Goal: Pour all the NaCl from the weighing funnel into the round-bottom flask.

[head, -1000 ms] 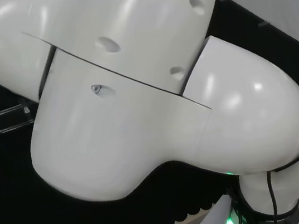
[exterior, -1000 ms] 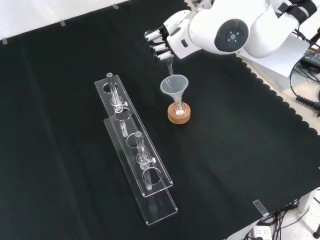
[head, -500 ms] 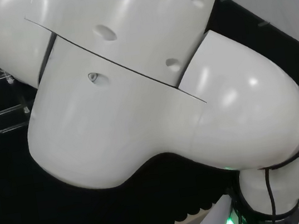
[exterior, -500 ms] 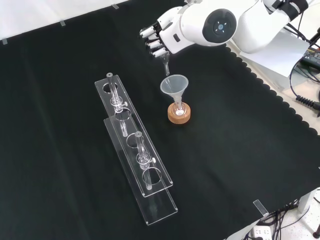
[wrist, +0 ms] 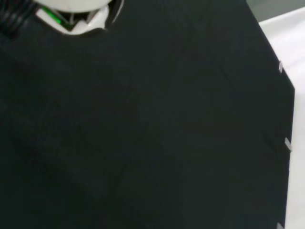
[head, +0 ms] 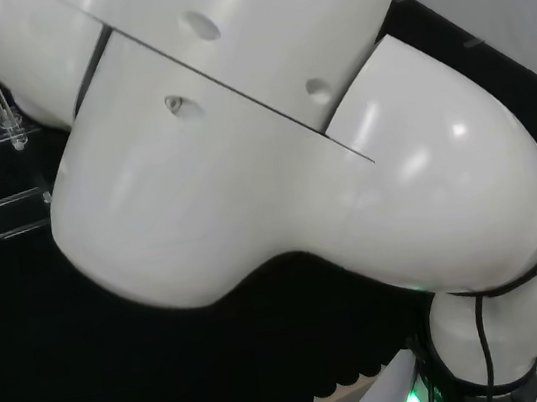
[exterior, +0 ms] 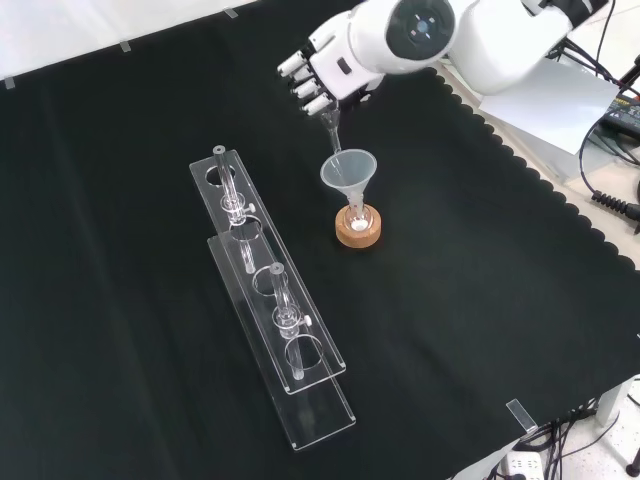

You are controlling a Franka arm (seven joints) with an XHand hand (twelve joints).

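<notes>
Weighing funnel (exterior: 331, 128) tipped over the flask, pour in hand.

Weighing funnel sits in the upper middle of the front view, pinched in the curled fingers of the hand (exterior: 322, 70), its narrow stem slanting down so the tip hangs just above the rim of the wide clear funnel (exterior: 347, 172). That funnel stands in the neck of the round-bottom flask (exterior: 359, 215), seated on its cork ring (exterior: 359, 229) at frame centre. To pour well, I judge the tip should stay over the funnel's mouth, with the tilt steepening slowly so no salt skips over the rim. Left of centre, the clear acrylic rack (exterior: 268, 295) with its glass tubes stands well apart, out of the way. White arm link (exterior: 425, 25) looms at the top.
</notes>
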